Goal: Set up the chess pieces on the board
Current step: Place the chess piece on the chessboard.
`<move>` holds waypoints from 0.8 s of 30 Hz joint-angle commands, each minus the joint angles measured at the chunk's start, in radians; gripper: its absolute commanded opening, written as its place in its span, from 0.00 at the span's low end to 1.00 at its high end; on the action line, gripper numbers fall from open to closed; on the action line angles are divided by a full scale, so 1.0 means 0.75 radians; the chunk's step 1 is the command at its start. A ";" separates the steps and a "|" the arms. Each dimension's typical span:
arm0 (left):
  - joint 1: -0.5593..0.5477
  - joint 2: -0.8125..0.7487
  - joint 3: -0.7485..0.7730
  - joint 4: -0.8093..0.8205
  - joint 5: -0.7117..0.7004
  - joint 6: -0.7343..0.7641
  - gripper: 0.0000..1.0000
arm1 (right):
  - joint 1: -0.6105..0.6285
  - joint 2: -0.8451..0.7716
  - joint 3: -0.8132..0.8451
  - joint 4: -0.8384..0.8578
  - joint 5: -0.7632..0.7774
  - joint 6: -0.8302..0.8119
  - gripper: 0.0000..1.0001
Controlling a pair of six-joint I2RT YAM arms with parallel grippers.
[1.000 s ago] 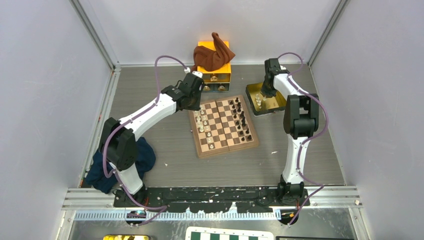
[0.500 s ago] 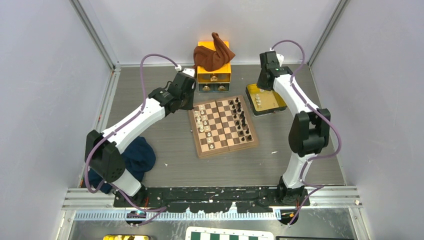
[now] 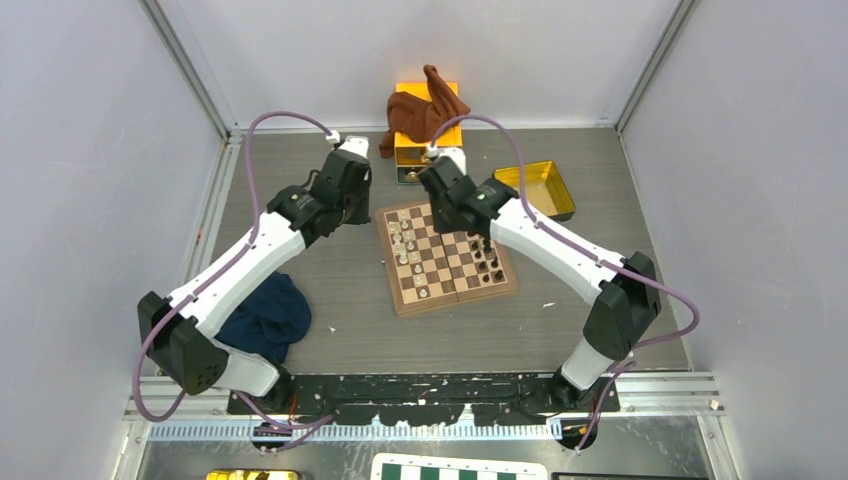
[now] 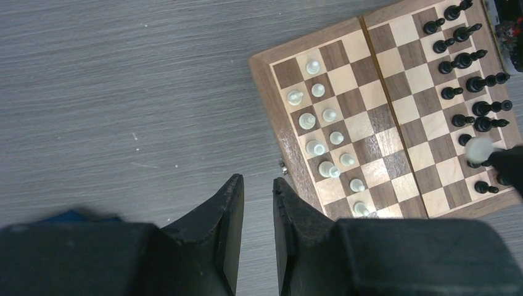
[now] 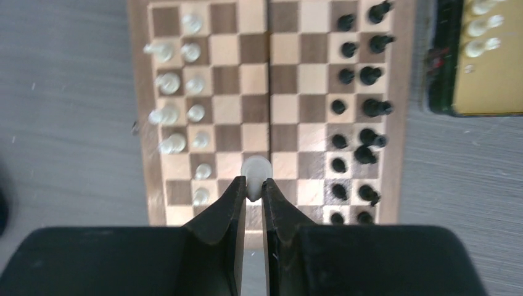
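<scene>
The wooden board lies mid-table, its cream-white chess pieces along the left side and its dark ones along the right. My right gripper hangs over the board's far middle part, shut on a cream-white piece pinched between its fingertips. The left wrist view shows that piece in front of the dark rows. My left gripper hovers over bare table left of the board, jaws a narrow gap apart, nothing between them.
A yellow tray stands right of the board, with a few white pieces in it. An orange drawer box under a brown cloth is at the back. A blue cloth lies near left.
The right arm swung left from the yellow tray to above the board, carrying a white piece. The left arm pulled back to the left, away from the board.
</scene>
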 commanded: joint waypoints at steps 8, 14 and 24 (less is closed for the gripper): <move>-0.001 -0.230 -0.069 -0.079 -0.148 -0.081 0.26 | 0.289 0.057 0.078 -0.027 0.008 0.044 0.01; -0.003 -0.319 -0.116 -0.145 -0.205 -0.109 0.25 | 0.349 0.158 0.116 0.003 -0.029 0.041 0.01; -0.001 -0.407 -0.181 -0.198 -0.290 -0.116 0.25 | 0.354 0.273 0.160 0.036 -0.087 0.008 0.01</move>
